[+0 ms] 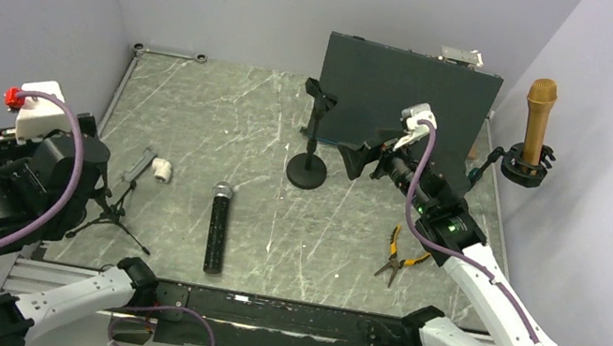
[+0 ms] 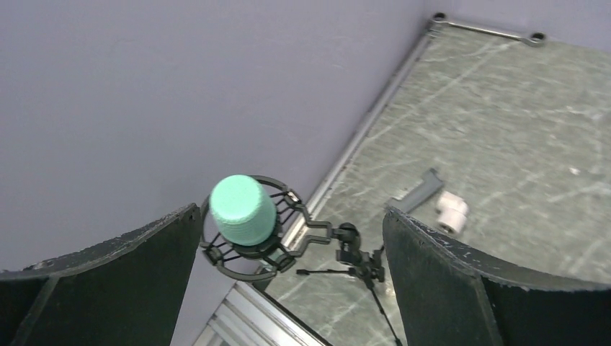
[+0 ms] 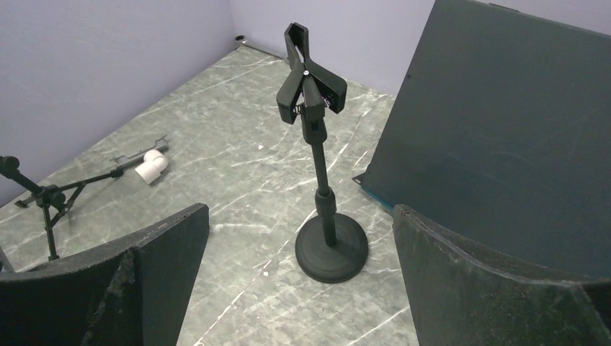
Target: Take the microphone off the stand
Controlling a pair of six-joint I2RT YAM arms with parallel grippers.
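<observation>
Black handheld microphone [image 1: 218, 229] (silver head, I think) lies flat on grey marbled bench [image 1: 226, 121], front-left of the black round-base stand [image 1: 310, 150]. Right claw [image 3: 300, 210], facing that stand, and left claw [image 2: 292, 213], far left, are released.

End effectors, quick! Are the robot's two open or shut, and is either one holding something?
Left end effector: open, holding nothing.
Right end effector: open, holding nothing.
</observation>
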